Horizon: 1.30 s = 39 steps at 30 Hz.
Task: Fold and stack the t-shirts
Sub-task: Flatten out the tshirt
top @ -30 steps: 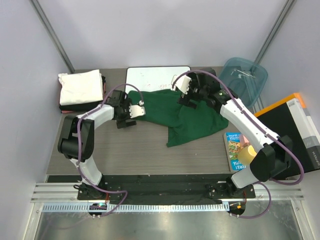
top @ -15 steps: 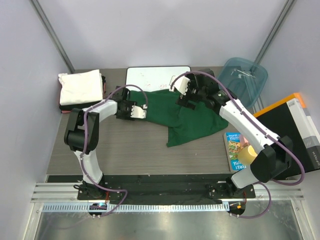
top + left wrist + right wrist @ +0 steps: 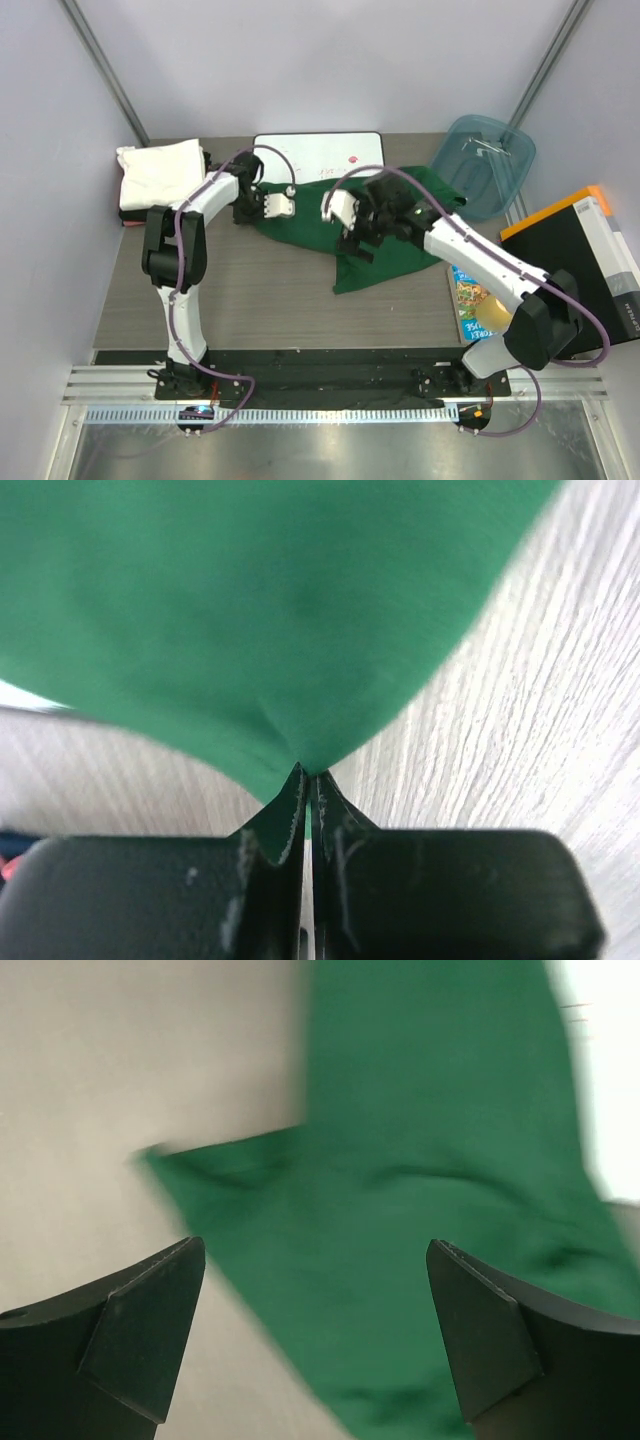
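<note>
Grey wooden table stretched under both arms. The left gripper was squeezed tight on the edge of the dark green t-shirt, with the cloth pinched between its two fingers. The right gripper had its fingers spread wide apart and hung just over the middle of the same shirt, holding nothing. The green shirt lay crumpled at the back of the table, right in front of the white board and next to the teal tub. A folded white t-shirt sat in the far left corner.
</note>
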### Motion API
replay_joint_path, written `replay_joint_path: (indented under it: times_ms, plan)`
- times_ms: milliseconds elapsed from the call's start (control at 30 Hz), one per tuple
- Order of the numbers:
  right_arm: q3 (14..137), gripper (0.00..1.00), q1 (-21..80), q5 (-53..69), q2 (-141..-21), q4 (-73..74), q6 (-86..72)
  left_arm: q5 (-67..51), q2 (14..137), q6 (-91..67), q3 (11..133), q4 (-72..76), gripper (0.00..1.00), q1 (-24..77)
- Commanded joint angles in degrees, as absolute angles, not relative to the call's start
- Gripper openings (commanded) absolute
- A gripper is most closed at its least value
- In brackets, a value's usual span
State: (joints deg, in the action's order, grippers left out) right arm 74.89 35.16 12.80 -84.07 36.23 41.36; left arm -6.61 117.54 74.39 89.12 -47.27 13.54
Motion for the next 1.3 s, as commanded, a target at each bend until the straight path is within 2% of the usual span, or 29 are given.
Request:
replay_joint_path:
  times_ms: [0,233,467,633,733,767,833,867,933,967,1267]
  plan:
    - [64.4,0.97,41.9,17.4,-83.4,37.0,38.7,-10.8,115.0,63.6,94.7,-54.3,0.00,13.3]
    - [62.0,0.97,43.6,20.0,-88.9,32.8,44.9,-6.4,113.6,57.7,99.2,-56.7,0.00,13.8]
    - [62.8,0.97,43.6,18.7,-93.9,26.7,46.3,-5.5,110.1,55.7,98.1,-56.8,0.00,14.2]
    - [62.6,0.89,43.6,19.4,-97.0,26.3,48.0,-4.0,109.1,55.7,96.9,-55.9,0.00,14.3]
    - [63.4,0.69,43.6,19.4,-98.3,26.5,48.3,-3.3,108.6,56.2,95.9,-54.7,0.00,14.3]
    - [63.5,0.52,43.6,19.5,-98.6,26.5,48.5,-3.2,108.6,56.1,95.8,-54.5,0.00,14.3]
    - [64.6,0.35,43.6,19.0,-99.1,27.2,48.7,-2.9,108.7,56.4,95.6,-53.8,0.00,14.2]
    - [64.9,0.19,43.6,18.5,-99.5,27.5,48.7,-2.6,108.8,56.6,95.6,-53.8,0.00,14.3]
    - [65.7,0.12,43.5,17.2,-99.3,28.4,49.3,-2.2,109.0,56.8,95.6,-53.2,0.00,14.2]
    - [66.0,0.01,43.5,16.8,-99.0,29.0,49.9,-1.8,109.1,57.0,95.6,-53.1,0.00,14.2]
    - [73.8,0.01,43.0,9.7,-86.5,44.8,59.4,-0.5,105.6,57.5,97.3,-55.1,0.00,14.0]
